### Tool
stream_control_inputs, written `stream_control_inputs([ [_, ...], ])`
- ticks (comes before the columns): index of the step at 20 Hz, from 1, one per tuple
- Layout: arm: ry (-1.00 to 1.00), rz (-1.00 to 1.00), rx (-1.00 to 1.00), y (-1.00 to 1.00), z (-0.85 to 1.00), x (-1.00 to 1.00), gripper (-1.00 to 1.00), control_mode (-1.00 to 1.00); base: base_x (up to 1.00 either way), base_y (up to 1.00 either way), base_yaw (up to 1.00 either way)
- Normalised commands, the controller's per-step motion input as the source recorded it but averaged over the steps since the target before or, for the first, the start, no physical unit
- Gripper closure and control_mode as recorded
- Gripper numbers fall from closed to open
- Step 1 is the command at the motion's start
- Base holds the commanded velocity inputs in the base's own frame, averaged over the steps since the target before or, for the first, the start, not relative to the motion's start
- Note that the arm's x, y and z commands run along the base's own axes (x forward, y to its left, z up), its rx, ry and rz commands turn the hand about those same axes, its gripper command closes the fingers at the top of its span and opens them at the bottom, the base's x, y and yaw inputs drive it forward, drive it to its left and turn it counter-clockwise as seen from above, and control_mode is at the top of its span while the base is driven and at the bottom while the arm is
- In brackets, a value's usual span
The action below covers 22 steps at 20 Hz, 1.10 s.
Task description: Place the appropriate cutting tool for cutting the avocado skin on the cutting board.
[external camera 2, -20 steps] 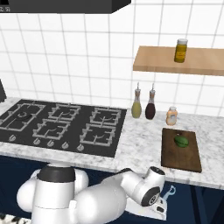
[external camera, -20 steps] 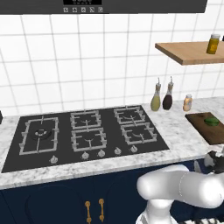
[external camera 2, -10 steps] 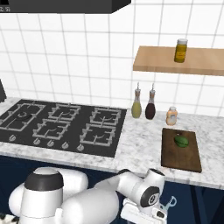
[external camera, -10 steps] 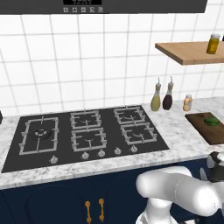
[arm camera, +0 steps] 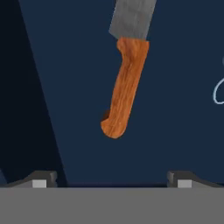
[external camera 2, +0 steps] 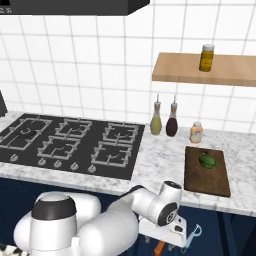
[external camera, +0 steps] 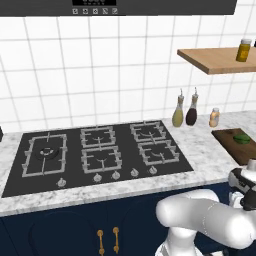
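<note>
A knife lies below my hand on the dark blue drawer floor, with a brown wooden handle (arm camera: 124, 87) and a grey blade (arm camera: 132, 18) that runs out of the top of the hand view. My gripper (arm camera: 112, 178) hangs above the handle's butt end, open, with its fingertips (arm camera: 43, 177) wide apart and nothing between them. In the right base view the hand (external camera 2: 172, 234) reaches below the counter edge, with the orange handle (external camera 2: 159, 247) just under it. The dark brown cutting board (external camera 2: 207, 176) lies on the counter at the right with the green avocado (external camera 2: 207, 161) on it.
A pale blue loop of some tool (arm camera: 217, 91) lies to the right of the knife. Two bottles (external camera 2: 164, 120) and a small jar (external camera 2: 196, 132) stand behind the board. The black hob (external camera 2: 70, 142) takes up the counter's left. A tan wall shelf (external camera 2: 210, 70) carries a jar.
The hand has risen a little and shifted to the left in the right base view. The things on the counter have not moved.
</note>
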Motion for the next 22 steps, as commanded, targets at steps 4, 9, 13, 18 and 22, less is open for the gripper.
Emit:
stream_control_inputs([
  [4, -0.15, 0.00, 0.00, -0.17, -0.16, 0.36, -1.00, -1.00, 0.00, 0.00, 0.00],
  [9, -0.05, 0.00, 0.00, -0.01, -0.31, 0.40, -1.00, -1.00, 0.00, 0.00, 0.00],
  [13, 0.00, 0.00, 0.00, 0.00, -0.39, 0.23, -1.00, -1.00, 0.00, 0.00, 0.00],
  [18, 0.00, 0.00, 0.00, 0.00, -0.36, 0.00, -1.00, -1.00, 0.00, 0.00, 0.00],
  [22, 0.00, -0.01, 0.00, 0.16, -0.39, 0.00, 1.00, -1.00, 0.00, 0.00, 0.00],
])
